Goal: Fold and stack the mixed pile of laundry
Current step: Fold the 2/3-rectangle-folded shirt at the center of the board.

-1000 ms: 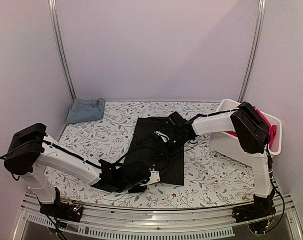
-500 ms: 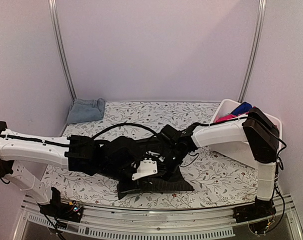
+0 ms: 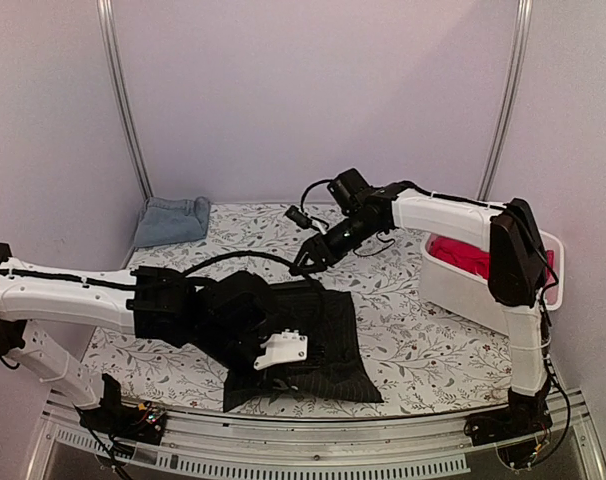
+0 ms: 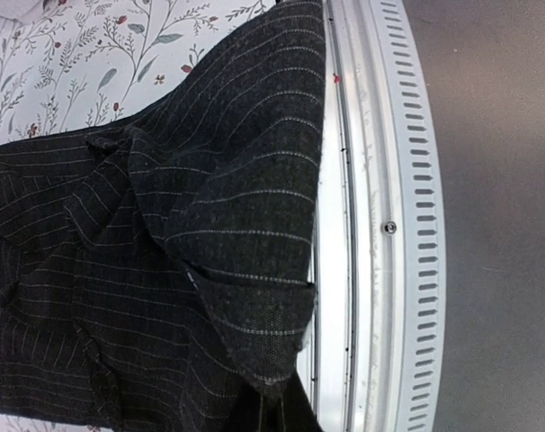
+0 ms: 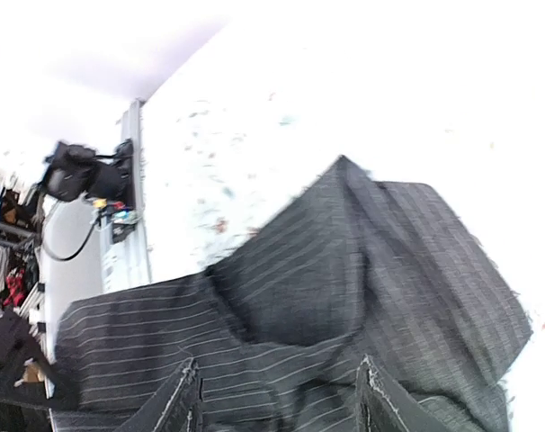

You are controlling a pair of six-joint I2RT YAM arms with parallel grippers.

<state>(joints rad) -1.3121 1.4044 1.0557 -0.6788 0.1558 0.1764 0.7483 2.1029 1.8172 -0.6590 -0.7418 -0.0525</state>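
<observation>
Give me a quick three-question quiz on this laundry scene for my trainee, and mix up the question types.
1. True or false: the right tool is holding the pinstriped shirt.
2. Where is the light blue folded cloth? A: far-left corner of the table. B: inside the bin. C: under the shirt.
3. Fill in: the red-pink cloth lies in the white ____.

Key: 1 false, its jaws are open and empty above the table. 2 A. 3 bin.

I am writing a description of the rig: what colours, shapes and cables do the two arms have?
The left arm and right arm have white tubular links with black joint housings. Loose black cables loop near each wrist. The right gripper is black.
</observation>
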